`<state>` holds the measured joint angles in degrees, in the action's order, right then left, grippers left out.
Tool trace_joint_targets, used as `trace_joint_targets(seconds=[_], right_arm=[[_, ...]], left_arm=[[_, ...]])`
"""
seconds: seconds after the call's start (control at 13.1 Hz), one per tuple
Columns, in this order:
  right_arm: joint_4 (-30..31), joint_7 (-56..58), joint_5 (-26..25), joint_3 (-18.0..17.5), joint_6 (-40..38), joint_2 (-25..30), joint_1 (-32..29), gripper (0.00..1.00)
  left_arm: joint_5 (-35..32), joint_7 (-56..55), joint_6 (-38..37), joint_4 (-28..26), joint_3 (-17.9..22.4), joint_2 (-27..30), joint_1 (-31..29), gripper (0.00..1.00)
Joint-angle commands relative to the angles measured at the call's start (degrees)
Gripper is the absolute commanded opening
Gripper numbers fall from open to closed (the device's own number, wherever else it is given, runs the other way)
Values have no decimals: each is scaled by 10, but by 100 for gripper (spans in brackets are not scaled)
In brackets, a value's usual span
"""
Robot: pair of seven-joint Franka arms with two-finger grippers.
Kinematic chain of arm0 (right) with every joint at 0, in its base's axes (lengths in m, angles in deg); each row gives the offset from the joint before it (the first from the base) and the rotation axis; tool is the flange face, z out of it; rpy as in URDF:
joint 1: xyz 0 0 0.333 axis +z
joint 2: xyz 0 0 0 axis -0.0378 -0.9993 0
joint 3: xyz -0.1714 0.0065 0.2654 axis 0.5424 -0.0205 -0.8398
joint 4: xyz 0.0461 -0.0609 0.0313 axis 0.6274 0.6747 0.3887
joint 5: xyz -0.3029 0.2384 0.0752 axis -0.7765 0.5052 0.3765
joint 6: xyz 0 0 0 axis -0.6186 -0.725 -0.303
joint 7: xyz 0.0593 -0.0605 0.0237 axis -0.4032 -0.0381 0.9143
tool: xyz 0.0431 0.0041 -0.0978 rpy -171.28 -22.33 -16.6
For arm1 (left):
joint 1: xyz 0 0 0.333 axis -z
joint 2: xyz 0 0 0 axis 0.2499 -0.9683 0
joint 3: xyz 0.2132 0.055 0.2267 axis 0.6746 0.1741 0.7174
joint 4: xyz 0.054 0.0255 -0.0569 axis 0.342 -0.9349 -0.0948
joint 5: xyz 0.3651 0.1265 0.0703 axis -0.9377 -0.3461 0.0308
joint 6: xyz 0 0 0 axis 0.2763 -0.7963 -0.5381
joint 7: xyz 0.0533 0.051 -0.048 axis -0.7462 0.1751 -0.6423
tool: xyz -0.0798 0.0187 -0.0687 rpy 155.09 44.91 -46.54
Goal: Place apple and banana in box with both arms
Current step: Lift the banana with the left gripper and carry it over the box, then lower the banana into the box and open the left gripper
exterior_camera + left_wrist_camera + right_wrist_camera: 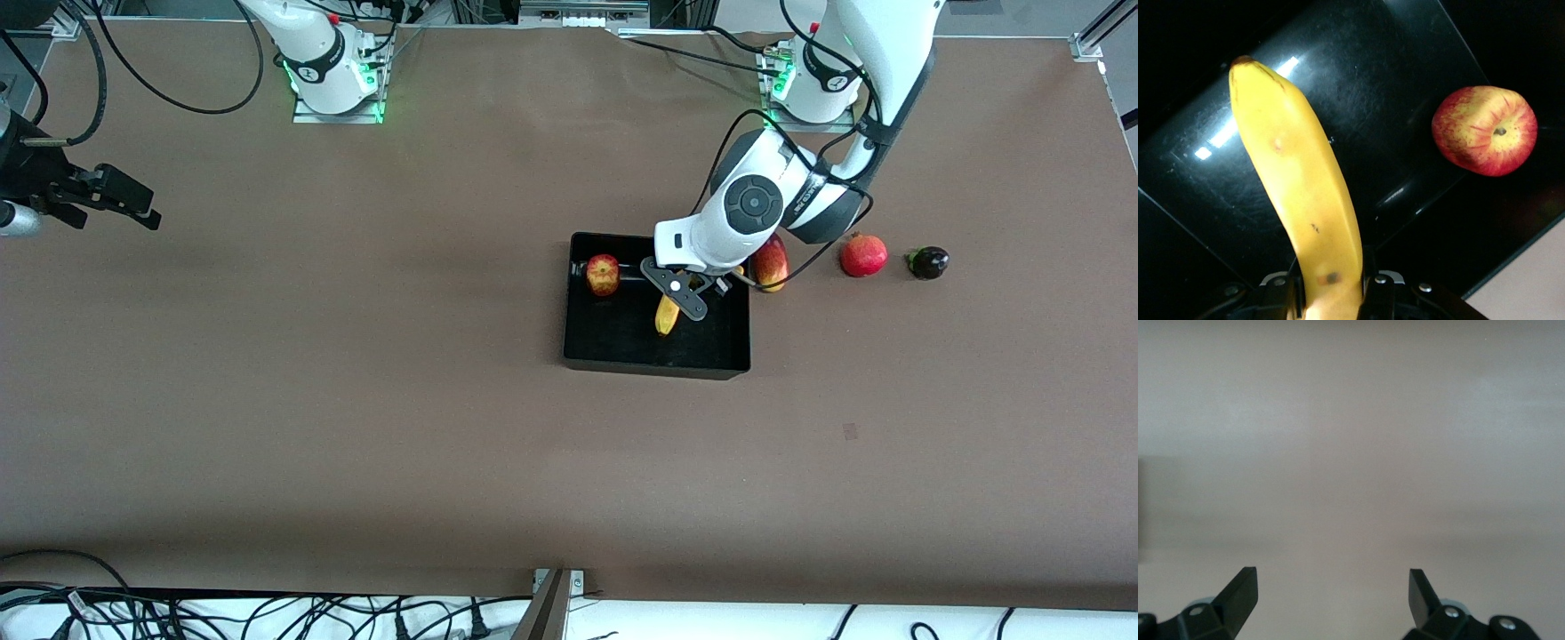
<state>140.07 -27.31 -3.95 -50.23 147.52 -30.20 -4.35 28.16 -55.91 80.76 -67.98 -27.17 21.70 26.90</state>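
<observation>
The curved yellow banana (pixel 667 316) with darker tips hangs over the glossy black rectangular plastic box (pixel 587 351), clamped at one end between the fingers of the left gripper (pixel 681 286), its free end pointing down toward the tray floor. In the left wrist view the banana (pixel 1301 193) runs out from the black fingers (pixel 1378 293) across the shiny floor of the box (pixel 1391 87), which throws back bright spots of light. The small round red apple (pixel 603 274) mottled with yellow already lies inside the box, in the corner toward the robots' bases and the right arm's end; the wrist view shows its dimpled top (pixel 1485 130).

Just outside the box wall, toward the left arm's end, lies an elongated red-yellow mango (pixel 772 264), partly covered by the left arm. Farther along that way sit a red pomegranate (pixel 863 255) and a small dark purple fruit (pixel 928 262).

The right gripper (pixel 116 203) waits near the table's edge at the right arm's end, its fingers (pixel 1238 597) spread wide over bare surface.

The table (pixel 356 427) is covered in matte brown sheeting. Black cables (pixel 267 613) trail along a white strip at its near edge.
</observation>
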Motion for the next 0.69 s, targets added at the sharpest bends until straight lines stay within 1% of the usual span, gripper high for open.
trace_joint_targets(seconds=[0.0, 0.23, 0.46, 0.61], right_arm=[[-8, -1, -1, 0, -6, -2, 0, 100], [-9, -1, -1, -2, -6, -1, 1, 100], [-9, 1, -1, 0, -6, -2, 0, 100], [-9, -1, -1, -1, -5, -2, 0, 100]], left_arm=[[3, -4, 30, 9, 5, -24, 11, 0], [1, -4, 41, 10, 6, -45, 15, 0], [2, -4, 85, 11, 8, -77, 15, 0], [2, -2, 84, 20, 8, -80, 15, 0]])
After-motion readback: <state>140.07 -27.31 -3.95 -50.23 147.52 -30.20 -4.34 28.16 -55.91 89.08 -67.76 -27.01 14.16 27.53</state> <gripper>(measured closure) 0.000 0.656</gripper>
